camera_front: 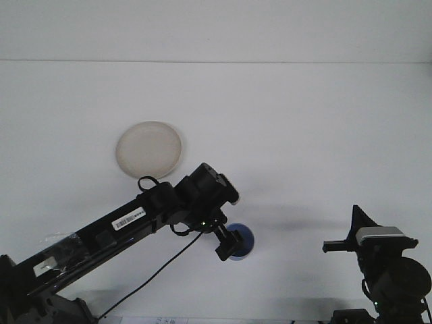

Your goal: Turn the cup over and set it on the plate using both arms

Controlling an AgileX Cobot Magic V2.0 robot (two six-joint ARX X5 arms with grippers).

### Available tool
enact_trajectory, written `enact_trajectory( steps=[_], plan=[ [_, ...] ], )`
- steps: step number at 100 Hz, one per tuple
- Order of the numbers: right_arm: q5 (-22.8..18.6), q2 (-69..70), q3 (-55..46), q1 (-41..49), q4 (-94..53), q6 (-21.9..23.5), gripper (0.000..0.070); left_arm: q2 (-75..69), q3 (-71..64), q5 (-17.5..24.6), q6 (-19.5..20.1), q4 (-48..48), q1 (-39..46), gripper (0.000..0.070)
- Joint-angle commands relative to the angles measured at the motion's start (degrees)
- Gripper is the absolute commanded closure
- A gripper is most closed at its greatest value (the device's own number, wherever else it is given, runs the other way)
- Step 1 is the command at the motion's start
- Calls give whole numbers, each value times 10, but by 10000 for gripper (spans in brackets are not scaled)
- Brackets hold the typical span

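Observation:
A blue cup point(243, 237) stands on the white table near the front centre, partly covered by my left gripper point(228, 244), which reaches down over its left side. The fingers are dark and overlap the cup, so their state is unclear. A cream round plate point(148, 149) lies flat at the back left, with nothing on it. My right gripper point(356, 233) is held up at the front right, far from the cup, seen edge-on.
The left arm point(121, 223) stretches diagonally from the bottom left corner toward the cup, with a black cable hanging beneath it. The right arm's base point(395, 277) fills the bottom right corner. The table's far edge runs across the top.

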Motion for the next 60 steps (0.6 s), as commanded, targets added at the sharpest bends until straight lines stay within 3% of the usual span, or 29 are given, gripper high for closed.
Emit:
enact_trajectory(
  steps=[1, 33, 39, 47, 50, 53, 60],
  plan=[
    [0, 2, 1, 0, 5, 6, 700, 28, 10, 3, 10, -2, -8, 110],
    [0, 2, 1, 0, -12, 6, 700, 91, 10, 3, 9, 7, -9, 135],
    [0, 2, 1, 0, -12, 6, 700, 95, 10, 3, 9, 6, -11, 261],
    [0, 2, 1, 0, -11, 6, 700, 96, 10, 3, 12, 6, -11, 572],
    [0, 2, 1, 0, -11, 6, 700, 95, 10, 3, 12, 6, -11, 659],
    [0, 2, 1, 0, -11, 6, 700, 95, 10, 3, 12, 5, -11, 696],
    [0, 2, 1, 0, -11, 6, 700, 94, 10, 2, 12, 0, -9, 694]
  ],
)
